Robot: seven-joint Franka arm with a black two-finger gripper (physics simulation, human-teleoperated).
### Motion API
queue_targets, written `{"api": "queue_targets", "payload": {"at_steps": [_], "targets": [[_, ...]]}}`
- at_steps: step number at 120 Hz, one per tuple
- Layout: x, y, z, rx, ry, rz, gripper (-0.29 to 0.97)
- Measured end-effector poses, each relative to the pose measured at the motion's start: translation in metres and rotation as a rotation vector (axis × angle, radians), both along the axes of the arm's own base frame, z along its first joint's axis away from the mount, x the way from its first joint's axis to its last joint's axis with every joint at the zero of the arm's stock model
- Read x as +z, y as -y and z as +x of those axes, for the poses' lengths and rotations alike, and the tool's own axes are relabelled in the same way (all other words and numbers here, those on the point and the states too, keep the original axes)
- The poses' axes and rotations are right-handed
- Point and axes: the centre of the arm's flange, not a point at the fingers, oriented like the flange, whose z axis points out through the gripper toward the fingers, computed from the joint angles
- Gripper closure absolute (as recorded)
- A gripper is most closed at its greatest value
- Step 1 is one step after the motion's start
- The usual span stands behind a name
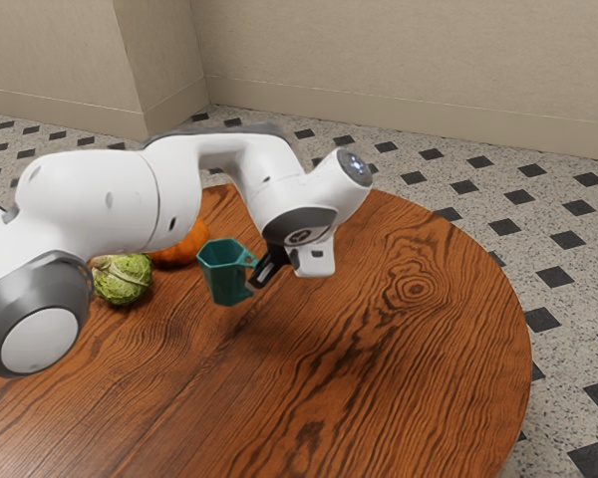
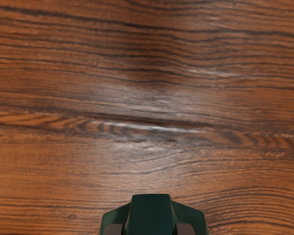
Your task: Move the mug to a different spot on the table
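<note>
The arm sweeps in low from the exterior view's left, elbow bent over the table, wrist angled down, and the hand is clamped on the handle of the teal mug. The mug is held in the air above the table, mouth up, with a cabbage and an orange pumpkin just beyond it. The wrist view adds the close look: the mug's handle under the hand, above bare wood grain.

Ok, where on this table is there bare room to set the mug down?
The wood from the gripper and mug out to the table rim, on the exterior view's right and near side, is bare. It is crowded past the mug, around the cabbage and pumpkin.
</note>
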Motion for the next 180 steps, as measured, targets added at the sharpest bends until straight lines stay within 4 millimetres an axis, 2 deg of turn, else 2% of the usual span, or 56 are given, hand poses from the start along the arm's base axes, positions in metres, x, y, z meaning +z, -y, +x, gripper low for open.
{"api": "queue_targets", "payload": {"at_steps": [32,82,120,128,140,151,180], "targets": [[-0.013,0.002,0.002,-0.02,-0.007,-0.003,0.65],[-0.048,0.005,0.004,-0.041,-0.033,-0.003,0.65],[-0.06,0.007,0.003,-0.049,-0.041,-0.003,0.64],[-0.061,0.008,0.003,-0.05,-0.042,-0.004,0.56],[-0.061,0.01,0.002,-0.05,-0.043,-0.012,0.36],[-0.061,0.015,0.002,-0.05,-0.036,-0.034,0.24],[-0.044,0.029,0.005,-0.035,0.011,-0.135,0.08]]}}
